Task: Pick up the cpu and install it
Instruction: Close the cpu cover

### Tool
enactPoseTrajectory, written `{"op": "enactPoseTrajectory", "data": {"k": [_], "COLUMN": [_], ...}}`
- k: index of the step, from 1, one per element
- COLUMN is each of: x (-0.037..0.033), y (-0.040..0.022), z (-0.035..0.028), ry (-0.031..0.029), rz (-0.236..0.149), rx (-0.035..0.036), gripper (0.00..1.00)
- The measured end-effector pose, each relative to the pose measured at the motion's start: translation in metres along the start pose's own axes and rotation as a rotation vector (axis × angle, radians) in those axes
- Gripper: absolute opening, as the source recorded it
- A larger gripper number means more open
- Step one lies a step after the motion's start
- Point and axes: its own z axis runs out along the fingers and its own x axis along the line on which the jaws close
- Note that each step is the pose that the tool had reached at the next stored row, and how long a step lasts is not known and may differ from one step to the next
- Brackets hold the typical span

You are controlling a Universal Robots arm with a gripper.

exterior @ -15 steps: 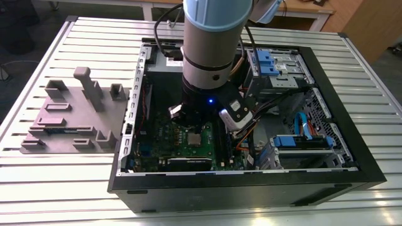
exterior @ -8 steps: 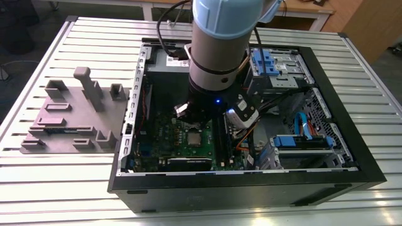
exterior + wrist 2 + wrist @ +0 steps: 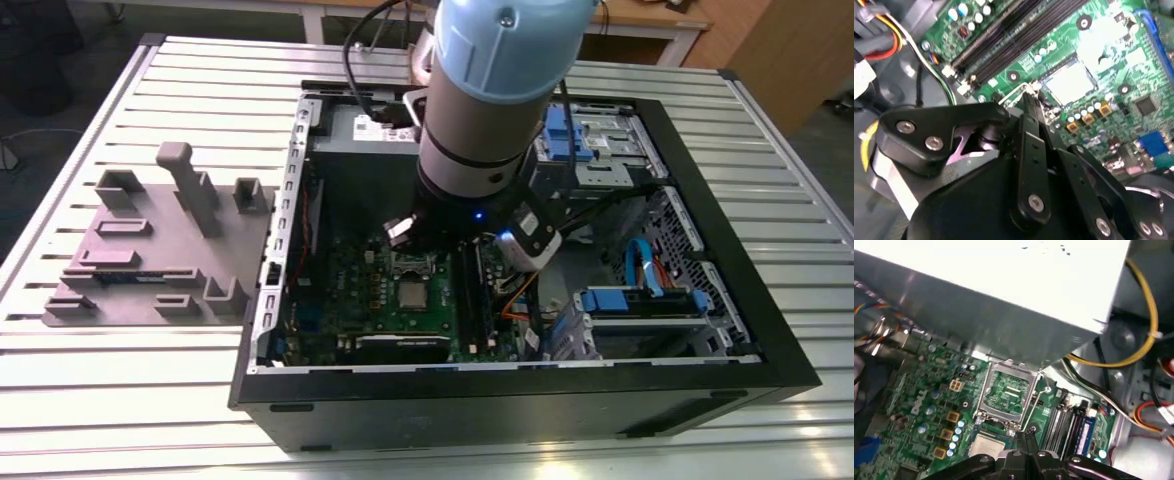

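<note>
Ribbed aluminium slats make up the table [image 3: 160,400], on which one open computer case [image 3: 534,400] lies on its side, with one grey fixture plate [image 3: 147,250] of moulded holders beside it toward the exterior view's left. One robot arm [image 3: 487,100] reaches down into the case over one green motherboard [image 3: 367,300].

The cpu [image 3: 414,293] lies flat on the motherboard, its pale metal top facing up; in the second wrist view it [image 3: 1070,80] shows as one bright square, and in the first wrist view it [image 3: 987,445] sits just beside the opened hinged socket frame [image 3: 1008,395]. That one frame stands lifted, with green board visible through it. Whether the chip is fully seated cannot be told.

The end effector [image 3: 1026,437] hangs above the board close to the cpu, not touching it. Its two black fingers [image 3: 1033,122] are drawn together tip to tip, with nothing between them.

One big grey power supply box [image 3: 1004,295] sits just beyond the socket frame. Black memory slots [image 3: 1004,37] run alongside the cpu area. One yellow cable [image 3: 1149,305] loops near the box, and two blue drive latches [image 3: 641,300] show at the case's far side in the exterior view.
</note>
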Motion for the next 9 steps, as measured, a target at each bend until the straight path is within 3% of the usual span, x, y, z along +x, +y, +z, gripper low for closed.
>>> {"op": "enactPoseTrajectory", "data": {"k": [6,7,9], "x": [0.0002,0.0001,-0.0013], "y": [-0.0006,-0.0004,0.0030], "z": [0.0034,0.0036,0.0044], "ry": [0.0181,0.0205,0.0255], "rz": [-0.107,-0.116,-0.117], "rx": [-0.0039,-0.0018,0.0099], "gripper": [0.10,0.10,0.10]}}
